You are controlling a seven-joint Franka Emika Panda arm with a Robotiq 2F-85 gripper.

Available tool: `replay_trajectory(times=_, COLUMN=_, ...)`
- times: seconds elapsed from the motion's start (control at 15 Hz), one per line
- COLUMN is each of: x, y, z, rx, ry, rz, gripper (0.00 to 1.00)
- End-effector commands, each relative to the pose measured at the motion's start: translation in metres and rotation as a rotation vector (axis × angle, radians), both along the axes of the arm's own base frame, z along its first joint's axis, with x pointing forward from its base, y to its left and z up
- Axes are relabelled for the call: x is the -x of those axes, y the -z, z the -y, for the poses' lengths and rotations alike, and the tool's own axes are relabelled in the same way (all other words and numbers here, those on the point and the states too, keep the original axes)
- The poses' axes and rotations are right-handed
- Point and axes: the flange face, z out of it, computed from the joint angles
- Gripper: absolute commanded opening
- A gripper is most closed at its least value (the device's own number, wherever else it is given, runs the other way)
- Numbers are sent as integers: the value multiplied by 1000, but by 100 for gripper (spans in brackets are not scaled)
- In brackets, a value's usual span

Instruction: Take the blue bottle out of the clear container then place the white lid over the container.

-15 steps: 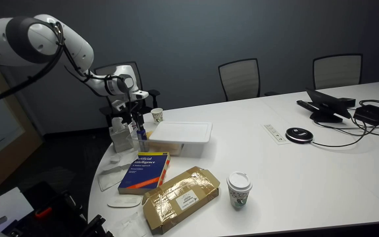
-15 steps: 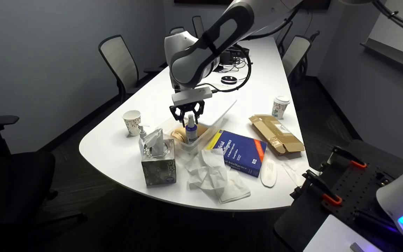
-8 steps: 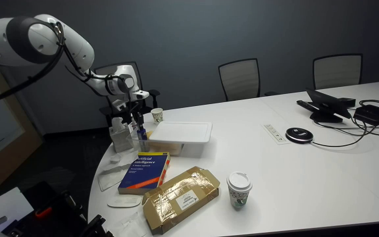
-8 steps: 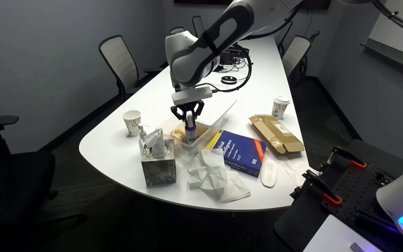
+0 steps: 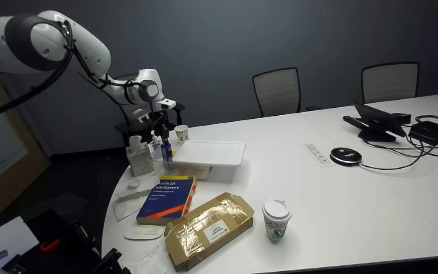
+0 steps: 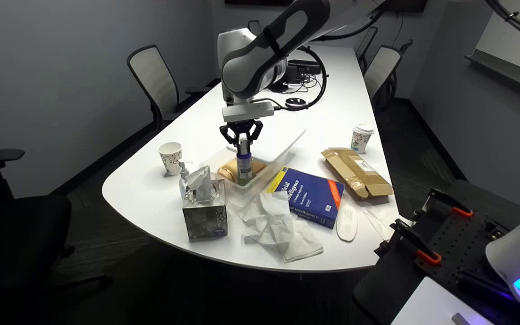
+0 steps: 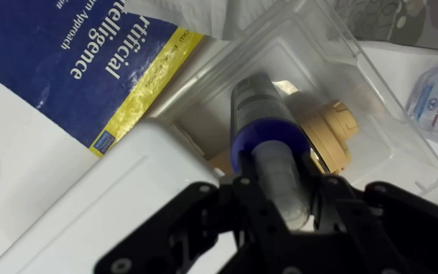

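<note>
The blue bottle [image 6: 244,167] stands nearly upright inside the clear container [image 6: 237,192], with a see-through cap on top. It also shows in an exterior view [image 5: 166,151] and in the wrist view [image 7: 268,129]. My gripper [image 7: 278,167] is shut on the bottle's cap, one finger on each side. The bottle is raised a little, its lower part still within the container's walls. The white lid [image 5: 209,152] lies tilted across one end of the container; it also shows in the wrist view [image 7: 120,205].
Tan objects [image 7: 327,133] lie in the container beside the bottle. Around it stand a tissue box [image 6: 206,214], a pump bottle [image 7: 437,110], a paper cup [image 6: 171,158], crumpled tissue [image 6: 269,221] and a blue book [image 6: 307,194]. A cardboard packet [image 5: 209,230] and lidded cup [image 5: 276,219] are farther off.
My gripper has closed on the bottle's cap. The arm has since risen, and the bottle has moved slightly upward with it. The lid and container look about the same.
</note>
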Motion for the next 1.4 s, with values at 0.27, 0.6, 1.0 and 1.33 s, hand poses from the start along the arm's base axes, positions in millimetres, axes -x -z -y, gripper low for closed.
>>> replay_trajectory(times=0.27, x=-9, y=-96, z=36, rx=-110, ry=18, rz=66, gripper=8)
replay_trajectory(times=0.6, x=1, y=-156, z=68, rx=-90, ry=83, rz=115, gripper=8)
replay_trajectory(times=1.0, x=52, y=-173, z=132, rx=9, ry=322, rz=78, gripper=8)
replay_trajectory(times=1.33, x=104, y=-135, z=186, rx=90, ry=540, rz=33, gripper=8)
